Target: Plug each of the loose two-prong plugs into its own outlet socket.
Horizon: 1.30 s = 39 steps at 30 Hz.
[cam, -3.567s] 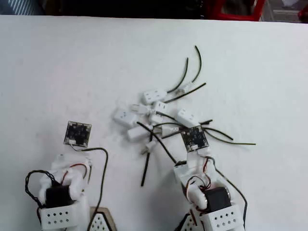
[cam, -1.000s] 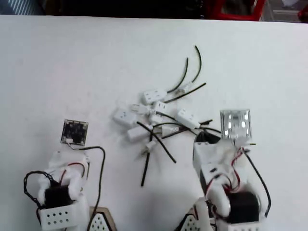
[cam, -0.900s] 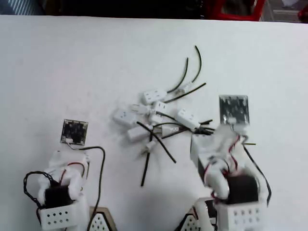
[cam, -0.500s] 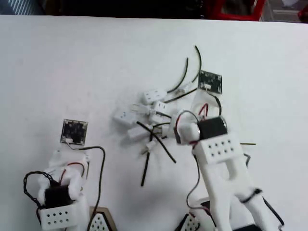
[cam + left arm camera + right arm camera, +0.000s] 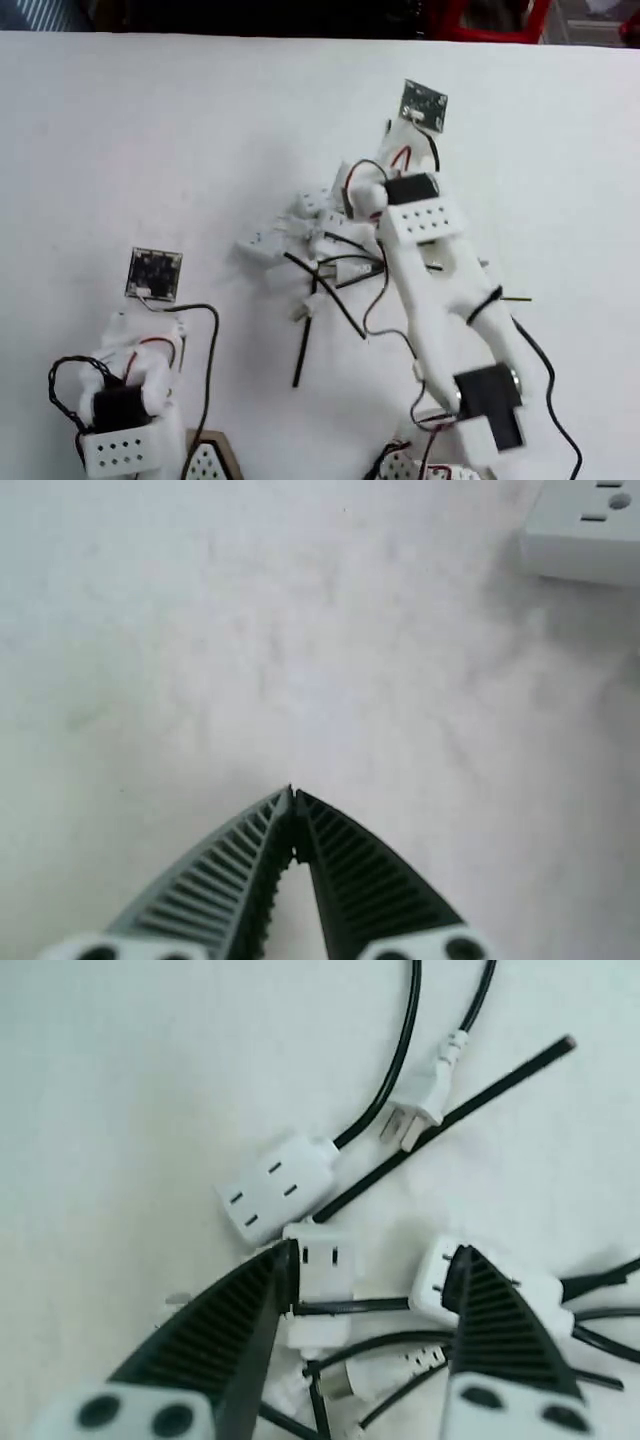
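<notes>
A tangle of white outlet sockets and two-prong plugs on black cords lies mid-table point(image 5: 310, 250). My right arm point(image 5: 415, 215) stretches over its right side. The right gripper point(image 5: 370, 1255) is open above the pile, holding nothing. A small socket block point(image 5: 325, 1260) lies by one finger and another socket point(image 5: 440, 1280) by the other. Beyond them lie a corded socket point(image 5: 275, 1190) and a loose plug point(image 5: 420, 1110) with bare prongs. My left gripper point(image 5: 292, 795) is shut and empty over bare table, with one socket's corner point(image 5: 585, 530) farther off.
The left arm point(image 5: 125, 400) sits folded at the near left edge. One plug point(image 5: 310, 305) with a short cord lies at the near side of the pile. A thin black cord point(image 5: 505, 297) runs out to the right of the arm. Bare white table surrounds the pile.
The right arm has swung from the near edge out and leftward over the pile, now reaching its far side. The left arm has barely moved.
</notes>
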### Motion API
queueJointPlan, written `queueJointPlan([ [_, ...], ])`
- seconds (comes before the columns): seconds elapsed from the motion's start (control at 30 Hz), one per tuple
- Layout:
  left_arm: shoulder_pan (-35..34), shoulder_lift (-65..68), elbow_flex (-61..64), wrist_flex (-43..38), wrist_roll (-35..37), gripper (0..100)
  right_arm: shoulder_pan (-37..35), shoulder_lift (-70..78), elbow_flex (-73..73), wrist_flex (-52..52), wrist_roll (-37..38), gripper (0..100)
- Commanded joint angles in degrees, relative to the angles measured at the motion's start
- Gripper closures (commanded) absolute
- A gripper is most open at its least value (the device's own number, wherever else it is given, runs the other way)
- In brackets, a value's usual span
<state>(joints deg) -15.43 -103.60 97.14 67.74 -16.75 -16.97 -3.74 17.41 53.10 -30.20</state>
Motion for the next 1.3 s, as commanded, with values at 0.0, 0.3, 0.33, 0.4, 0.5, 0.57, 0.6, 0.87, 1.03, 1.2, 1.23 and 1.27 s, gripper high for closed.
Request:
queueJointPlan([
  [0.0, -0.6, -0.6, -0.2, -1.1, -0.4, 98, 1.8, 6.0, -7.4, -3.1, -0.3, 76.9],
  [0.3, -0.6, -0.6, -0.2, -1.1, -0.4, 98, 6.0, 26.8, -24.8, -3.9, -0.3, 76.9],
  [0.33, -0.6, -0.6, -0.2, -1.1, -0.4, 98, 6.2, 28.6, -26.4, -3.9, -0.3, 76.9],
  [0.4, -0.6, -0.6, -0.2, -1.1, -0.4, 98, 6.4, 31.7, -28.9, -3.8, -0.4, 76.9],
  [0.5, -0.6, -0.6, -0.2, -1.1, -0.4, 98, 6.4, 35.4, -31.7, -3.8, -0.5, 76.9],
  [0.57, -0.6, -0.6, -0.2, -1.1, -0.4, 98, 6.4, 37.4, -33.4, -3.8, -0.7, 76.9],
  [0.6, -0.6, -0.6, -0.2, -1.1, -0.4, 98, 6.5, 38.1, -34.0, -3.7, -0.8, 76.9],
  [0.87, -0.6, -0.6, -0.2, -1.1, -0.4, 98, 6.4, 43.2, -40.8, 2.5, -0.9, 76.9],
  [1.03, -0.6, -0.6, -0.2, -1.1, -0.4, 98, 7.0, 48.0, -45.8, 5.8, -0.9, 76.9],
  [1.2, -0.6, -0.6, -0.2, -1.1, -0.4, 98, 8.0, 51.0, -53.6, 12.1, -0.9, 86.6],
  [1.23, -0.6, -0.6, -0.2, -1.1, -0.4, 98, 8.0, 51.6, -54.9, 13.0, -0.9, 90.4],
  [1.27, -0.6, -0.6, -0.2, -1.1, -0.4, 98, 8.3, 52.2, -56.0, 13.7, -0.9, 94.2],
])
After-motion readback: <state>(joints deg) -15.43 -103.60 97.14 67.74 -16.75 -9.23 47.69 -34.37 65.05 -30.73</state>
